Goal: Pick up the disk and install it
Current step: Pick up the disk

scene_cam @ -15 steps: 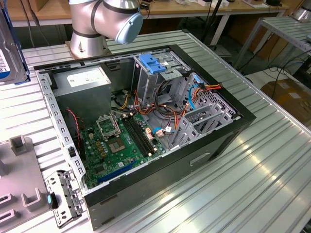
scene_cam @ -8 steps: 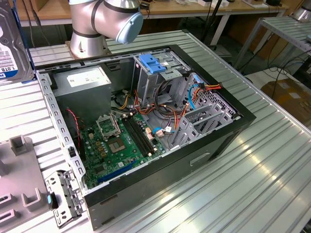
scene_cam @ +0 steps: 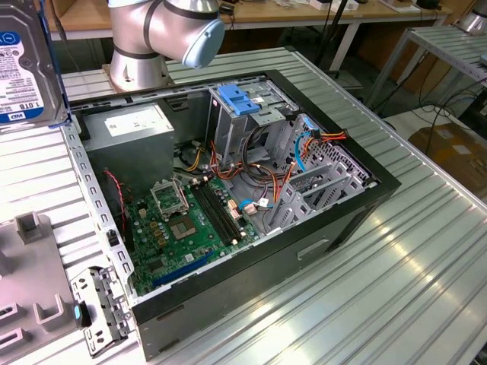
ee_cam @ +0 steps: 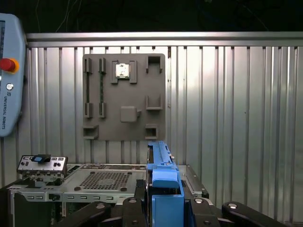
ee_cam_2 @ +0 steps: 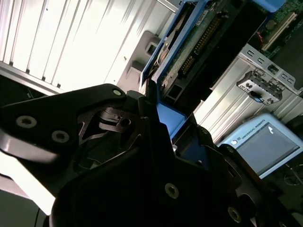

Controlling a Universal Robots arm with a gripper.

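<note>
Fingers (ee_cam: 139, 204) clamp the disk (ee_cam: 163, 184) above the ribbed metal table (scene_cam: 426, 251), workbench (scene_cam: 289, 17) behind.

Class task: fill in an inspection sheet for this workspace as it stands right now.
Surface: ribbed silver metal table carrying open black computer case.
Job's things: dark rectangular disk with blue plastic rails, held in the air outside the case.
Clutter: grey moulded fixture plate; small silver metal bracket.
Grippers: black gripper shut on the disk.
Cables: red, orange and yellow wires inside the case.
Surroundings: pale blue teach pendant; wooden workbenches behind.
</note>
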